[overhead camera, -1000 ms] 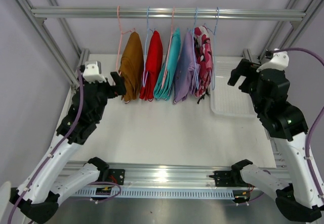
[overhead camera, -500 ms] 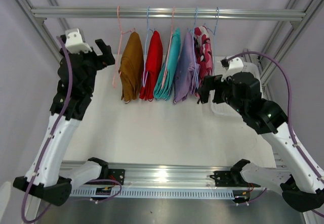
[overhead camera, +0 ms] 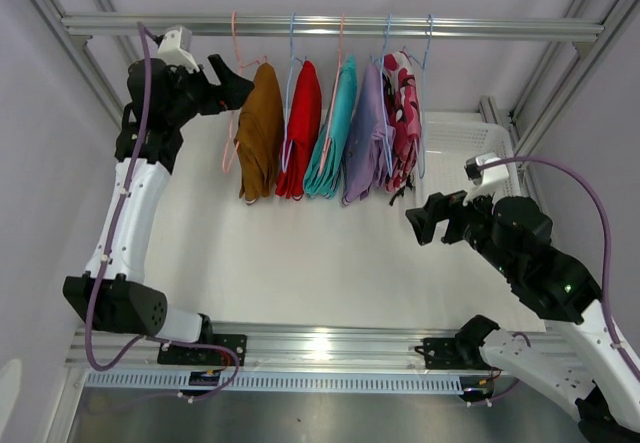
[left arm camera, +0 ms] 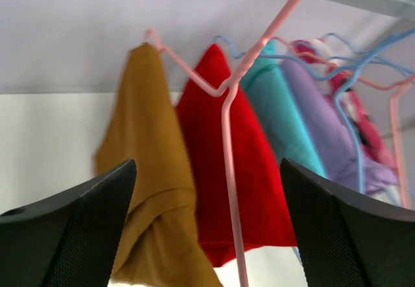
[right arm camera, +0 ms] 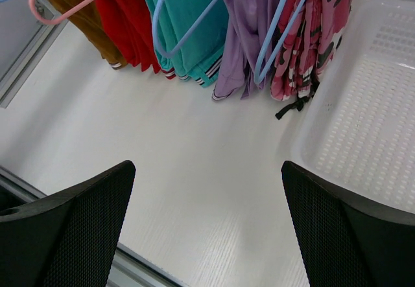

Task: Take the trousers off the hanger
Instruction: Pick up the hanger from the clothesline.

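left gripper (overhead camera: 232, 76): jaws wide, nothing in them; up near rail (overhead camera: 330, 26) height, at the 9 o'clock end of the row.
mustard pair (overhead camera: 260, 128): at 3 o'clock from the left fingers in the top view, just beside them; can't tell if touching. Draped over pink hanger (left arm camera: 227, 144), long axis 12–6.
left wrist view: pink hanger wire runs dead centre between the fingers; mustard cloth at 9–10 o'clock of the wire, red pair (overhead camera: 302, 123) behind it.
red pair, teal pair (overhead camera: 335, 133), lilac pair (overhead camera: 365, 138): packed side by side, all hanging 12–6; none off yet.
camo pair (overhead camera: 403, 113): 3 o'clock end of the row; hem at 11 o'clock from the right gripper.
right gripper (overhead camera: 420, 225): jaws wide, empty; low over table (overhead camera: 300, 253), near the camo hem but apart.
tray (overhead camera: 465, 198): at 1 o'clock from the right gripper, just beside the camo pair.
nearer arm: left for mustard, right for camo.
my read: left is lined up; its approach runs toward 3 o'clock, across the 12–6 hang.
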`<state>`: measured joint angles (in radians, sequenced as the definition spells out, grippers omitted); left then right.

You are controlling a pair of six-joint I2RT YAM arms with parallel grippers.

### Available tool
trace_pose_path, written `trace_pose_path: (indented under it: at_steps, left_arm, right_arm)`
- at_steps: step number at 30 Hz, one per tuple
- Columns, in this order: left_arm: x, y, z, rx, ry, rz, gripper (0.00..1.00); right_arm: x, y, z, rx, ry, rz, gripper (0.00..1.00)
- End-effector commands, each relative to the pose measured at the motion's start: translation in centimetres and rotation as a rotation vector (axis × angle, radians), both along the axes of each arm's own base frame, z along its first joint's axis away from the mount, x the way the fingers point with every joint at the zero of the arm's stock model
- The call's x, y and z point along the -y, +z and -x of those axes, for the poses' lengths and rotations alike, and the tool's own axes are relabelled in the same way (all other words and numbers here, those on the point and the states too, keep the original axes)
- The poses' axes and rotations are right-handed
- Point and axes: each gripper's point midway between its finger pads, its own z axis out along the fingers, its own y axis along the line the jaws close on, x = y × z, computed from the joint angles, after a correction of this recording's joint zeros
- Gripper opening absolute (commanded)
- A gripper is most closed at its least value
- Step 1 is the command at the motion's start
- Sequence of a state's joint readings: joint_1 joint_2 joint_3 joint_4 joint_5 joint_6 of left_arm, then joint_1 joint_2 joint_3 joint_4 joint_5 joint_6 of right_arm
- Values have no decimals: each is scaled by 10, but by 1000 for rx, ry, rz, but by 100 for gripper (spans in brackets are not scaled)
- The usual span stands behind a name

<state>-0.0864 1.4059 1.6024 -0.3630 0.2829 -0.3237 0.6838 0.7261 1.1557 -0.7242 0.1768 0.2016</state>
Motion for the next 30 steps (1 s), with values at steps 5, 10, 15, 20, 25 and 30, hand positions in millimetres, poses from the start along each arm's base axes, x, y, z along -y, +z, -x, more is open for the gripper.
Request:
trace_pose_path:
  at_steps: [5, 10, 15, 20, 25, 30]
  left_arm:
    - [42, 34, 13, 14, -391, 256, 87]
    - [61, 13, 25, -72, -542, 373, 63]
    - [70, 11, 45, -39, -651, 453, 48]
    - [75, 21, 57, -46, -729, 507, 27]
    - [66, 40, 64, 44, -763, 544, 1]
    - [64, 60, 75, 107, -801, 587, 1]
  right_arm:
    - [2, -2, 4, 66, 11, 14, 99]
    - [5, -8, 4, 92, -7, 26, 99]
    - [8, -15, 8, 96, -11, 16, 99]
    - [4, -28, 4, 75, -11, 28, 99]
    - [-3, -35, 2, 47, 5, 28, 99]
    - [-2, -38, 1, 45, -2, 36, 99]
